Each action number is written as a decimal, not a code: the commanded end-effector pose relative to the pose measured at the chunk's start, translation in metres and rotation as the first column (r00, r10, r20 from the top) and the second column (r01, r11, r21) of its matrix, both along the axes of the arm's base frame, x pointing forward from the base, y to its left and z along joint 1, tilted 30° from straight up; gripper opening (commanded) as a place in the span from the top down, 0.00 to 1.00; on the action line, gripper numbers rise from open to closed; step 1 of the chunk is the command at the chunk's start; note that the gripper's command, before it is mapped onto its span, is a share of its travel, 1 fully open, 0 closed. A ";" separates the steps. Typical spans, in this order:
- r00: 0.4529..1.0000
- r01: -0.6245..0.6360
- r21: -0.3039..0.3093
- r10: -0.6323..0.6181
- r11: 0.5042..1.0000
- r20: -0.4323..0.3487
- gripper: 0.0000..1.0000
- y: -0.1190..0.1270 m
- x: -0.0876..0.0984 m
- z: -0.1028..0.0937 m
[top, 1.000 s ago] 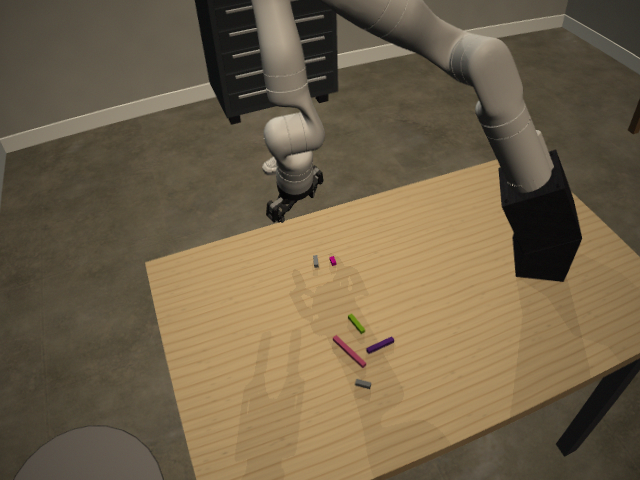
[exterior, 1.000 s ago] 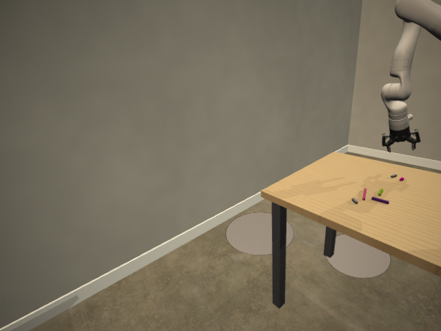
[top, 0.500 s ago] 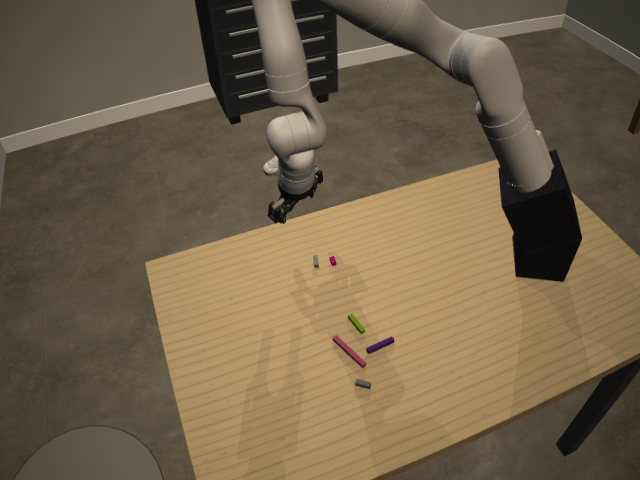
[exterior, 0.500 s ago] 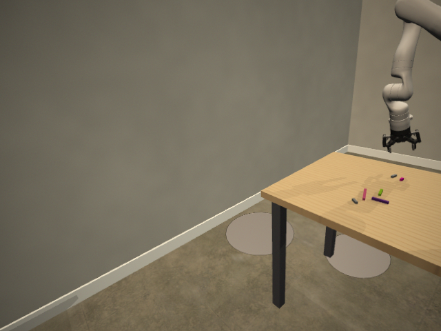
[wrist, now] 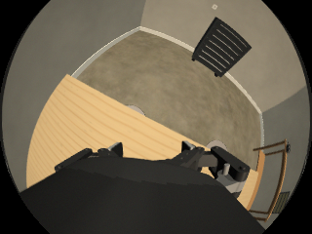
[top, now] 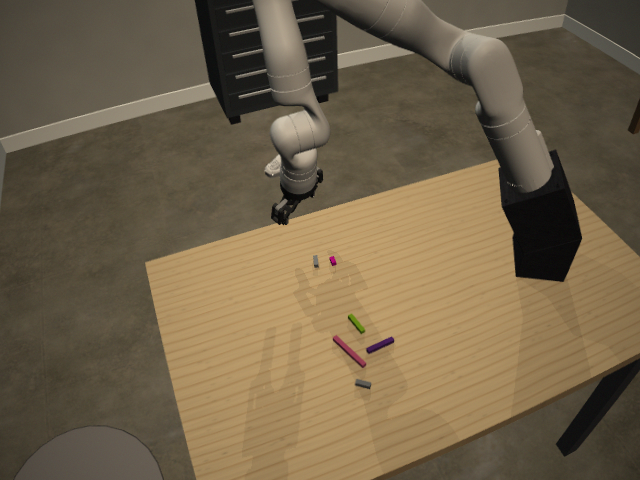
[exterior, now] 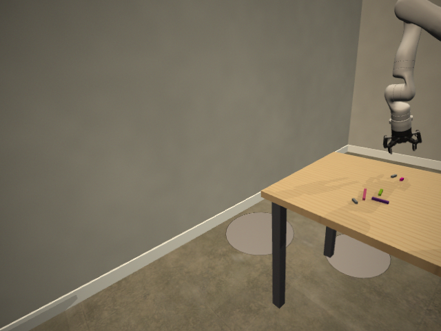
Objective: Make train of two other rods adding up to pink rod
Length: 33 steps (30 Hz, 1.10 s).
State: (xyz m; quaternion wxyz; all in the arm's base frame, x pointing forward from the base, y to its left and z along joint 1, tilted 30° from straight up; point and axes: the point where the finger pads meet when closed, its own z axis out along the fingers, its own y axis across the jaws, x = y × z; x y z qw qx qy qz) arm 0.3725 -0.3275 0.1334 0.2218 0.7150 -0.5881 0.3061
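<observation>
Rods lie flat and separate on the bench, with no two touching. Pink rod sits well in from the left edge as the top view shows it, slanting toward the near edge. Lime rod lies near it on the side of the far edge, at nearly the same slant. Purple rod is turned across that slant, one end near the pink one's nearer end — close, but apart. One grey rod lies between the pink one and the near edge. The other grey rod is nearer the far edge, just beside the short magenta rod. Purple and either grey would match pink's length, but neither pair is lined up.

The claw hangs above bench height, by the far edge in the top view; its fingers are wide apart and hold nothing. Beyond that edge stands a dark drawer cabinet — drawers look shut, contents hidden.
</observation>
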 end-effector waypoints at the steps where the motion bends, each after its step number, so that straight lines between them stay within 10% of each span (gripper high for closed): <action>1: 1.000 -0.001 0.004 0.001 1.000 -0.007 0.00 -0.001 -0.002 -0.002; 33: 0.985 -0.151 -0.001 0.151 0.989 -0.090 0.00 0.001 -0.006 -0.013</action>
